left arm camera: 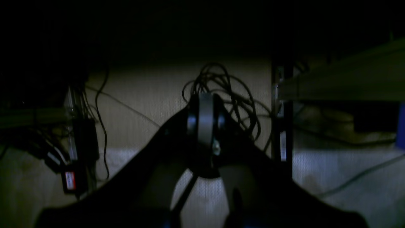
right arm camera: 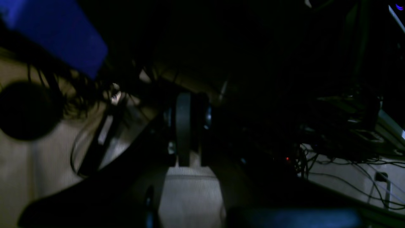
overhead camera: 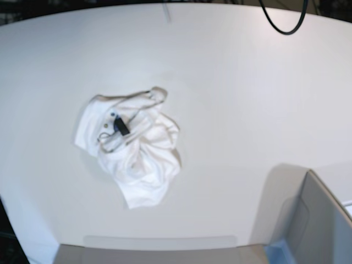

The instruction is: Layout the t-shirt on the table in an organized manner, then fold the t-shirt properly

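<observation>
One t-shirt (overhead camera: 132, 148) lay crumpled left of centre on white table (overhead camera: 236, 99), black neck tag up. Grey box (overhead camera: 313, 225) sat at near right corner. Your wrist views showed dim room, tangled cables (left arm camera: 227, 95). Left tool (left arm camera: 205, 122) closed, empty; right tool (right arm camera: 185, 126) nearly closed, empty.

My count from the three feeds: mostly ones
I see one t-shirt (overhead camera: 132, 151), crumpled, with one black neck tag (overhead camera: 121, 126), on one table (overhead camera: 231, 99); one grey box (overhead camera: 316, 225) at the near right corner; one black cable loop (overhead camera: 283, 25) at the far right; and two grippers, the left gripper (left arm camera: 205, 120) and the right gripper (right arm camera: 185, 126), one per wrist view
</observation>
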`<action>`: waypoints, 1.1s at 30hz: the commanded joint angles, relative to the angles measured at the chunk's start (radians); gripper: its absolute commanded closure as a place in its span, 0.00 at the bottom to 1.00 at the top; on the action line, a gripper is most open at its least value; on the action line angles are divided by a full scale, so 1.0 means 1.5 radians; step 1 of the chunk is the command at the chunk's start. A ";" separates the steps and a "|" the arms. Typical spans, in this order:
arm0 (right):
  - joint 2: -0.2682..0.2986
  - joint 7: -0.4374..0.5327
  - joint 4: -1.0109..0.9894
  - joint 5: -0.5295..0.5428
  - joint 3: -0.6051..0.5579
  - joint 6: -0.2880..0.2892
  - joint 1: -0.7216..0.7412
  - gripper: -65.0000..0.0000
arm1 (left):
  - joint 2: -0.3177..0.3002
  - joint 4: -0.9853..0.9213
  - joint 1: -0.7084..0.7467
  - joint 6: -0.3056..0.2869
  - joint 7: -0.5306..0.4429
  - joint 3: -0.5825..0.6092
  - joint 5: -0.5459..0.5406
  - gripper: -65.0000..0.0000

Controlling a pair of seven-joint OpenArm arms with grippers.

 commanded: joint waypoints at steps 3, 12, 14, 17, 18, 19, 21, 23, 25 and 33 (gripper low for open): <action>0.008 0.016 0.063 -0.006 -0.006 -0.003 -0.050 0.92 | -0.002 0.069 0.050 0.004 -0.015 -0.003 -0.001 1.00; 0.052 0.015 0.264 -0.006 -0.006 -0.003 -0.144 0.92 | -0.002 0.240 0.136 0.004 -0.015 -0.003 -0.001 1.00; 0.062 0.015 0.297 -0.006 -0.006 -0.003 -0.158 0.92 | -0.002 0.281 0.157 0.004 -0.015 -0.003 -0.001 1.00; 0.080 0.015 0.352 -0.006 -0.005 -0.003 -0.181 0.92 | -0.002 0.331 0.181 0.005 -0.015 -0.004 -0.001 1.00; 0.090 0.015 0.373 -0.006 -0.005 -0.003 -0.188 0.92 | -0.002 0.344 0.187 0.005 -0.015 -0.004 -0.001 1.00; 0.096 0.015 0.392 -0.006 -0.005 -0.003 -0.193 0.92 | -0.002 0.356 0.191 0.005 -0.015 -0.004 -0.001 1.00; 0.113 0.015 0.438 -0.006 -0.004 -0.003 -0.203 0.92 | -0.002 0.377 0.196 0.005 -0.015 -0.004 -0.001 1.00; 0.135 0.013 0.482 -0.006 -0.003 -0.003 -0.209 0.92 | -0.002 0.399 0.196 0.006 -0.015 -0.010 -0.001 1.00; 0.159 0.013 0.525 -0.006 -0.003 -0.003 -0.208 0.92 | -0.001 0.421 0.196 0.006 -0.014 -0.022 -0.001 1.00; 0.218 0.017 0.595 -0.006 0.009 -0.003 -0.144 0.87 | 0.000 0.486 0.194 0.006 -0.011 -0.026 -0.001 1.00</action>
